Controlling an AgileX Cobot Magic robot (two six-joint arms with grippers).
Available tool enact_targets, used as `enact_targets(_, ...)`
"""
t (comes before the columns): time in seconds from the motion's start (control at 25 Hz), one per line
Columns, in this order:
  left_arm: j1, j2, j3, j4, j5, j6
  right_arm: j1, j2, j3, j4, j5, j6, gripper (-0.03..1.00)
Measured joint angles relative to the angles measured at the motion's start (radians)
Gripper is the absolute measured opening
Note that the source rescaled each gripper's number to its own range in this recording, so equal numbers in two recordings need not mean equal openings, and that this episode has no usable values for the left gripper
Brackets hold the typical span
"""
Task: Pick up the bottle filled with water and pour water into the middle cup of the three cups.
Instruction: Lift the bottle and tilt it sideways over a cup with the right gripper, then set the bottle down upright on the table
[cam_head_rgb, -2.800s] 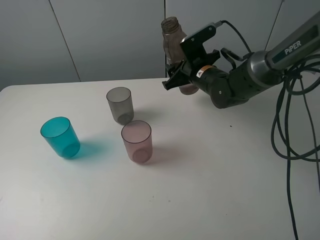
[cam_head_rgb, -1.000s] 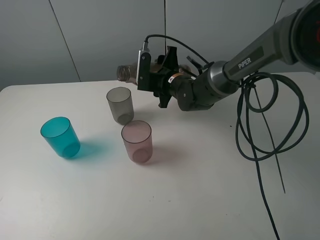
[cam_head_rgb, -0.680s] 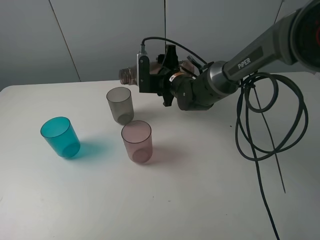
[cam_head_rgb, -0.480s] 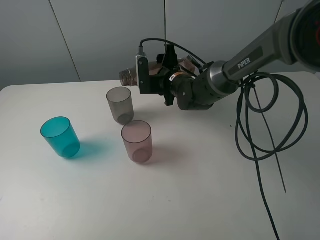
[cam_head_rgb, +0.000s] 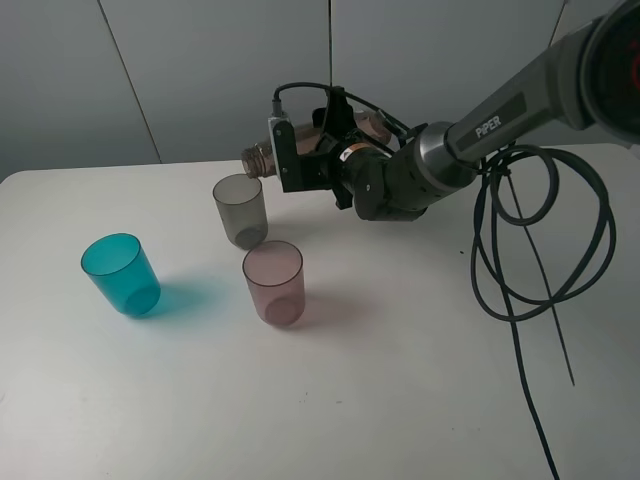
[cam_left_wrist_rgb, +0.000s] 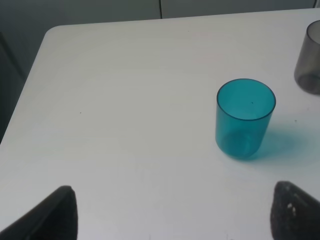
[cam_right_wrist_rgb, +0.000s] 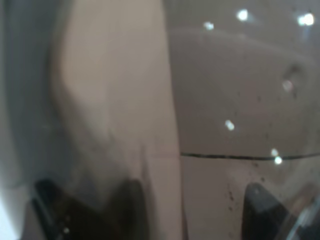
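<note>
The smoky brown bottle (cam_head_rgb: 257, 158) lies tipped on its side in the air, with my right gripper (cam_head_rgb: 320, 150) shut on its body. Its open neck points left, just behind and above the rim of the middle cup (cam_head_rgb: 240, 210), a smoky grey tumbler. The pink cup (cam_head_rgb: 274, 282) stands in front of the grey one, and the teal cup (cam_head_rgb: 120, 274) stands further left. In the right wrist view the bottle (cam_right_wrist_rgb: 225, 100) fills the picture. The left wrist view shows the teal cup (cam_left_wrist_rgb: 245, 117), the grey cup (cam_left_wrist_rgb: 311, 65) at the edge, and my left gripper (cam_left_wrist_rgb: 177, 220) open over bare table.
All the cups stand on a white table (cam_head_rgb: 400, 380) with grey wall panels behind it. Black cables (cam_head_rgb: 520, 260) hang in loops from the right arm over the table's right side. My left arm is outside the exterior view.
The bottle has gone from upright at the back to lying sideways near the grey cup. Over the last second its neck has dipped slightly lower and the wrist has rolled a little further.
</note>
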Motion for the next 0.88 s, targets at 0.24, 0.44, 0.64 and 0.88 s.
enact_targets(0.24, 0.0, 0.0, 0.0, 0.0, 0.0, 0.0, 0.0, 0.0, 0.0, 0.0, -0.007, -0.061, 0.0)
enact_targets(0.44, 0.0, 0.0, 0.0, 0.0, 0.0, 0.0, 0.0, 0.0, 0.0, 0.0, -0.019, -0.095, 0.0)
enact_targets(0.64, 0.0, 0.0, 0.0, 0.0, 0.0, 0.0, 0.0, 0.0, 0.0, 0.0, -0.032, -0.123, 0.0)
enact_targets(0.88, 0.0, 0.0, 0.0, 0.0, 0.0, 0.0, 0.0, 0.0, -0.008, 0.0, -0.038, -0.16, 0.0)
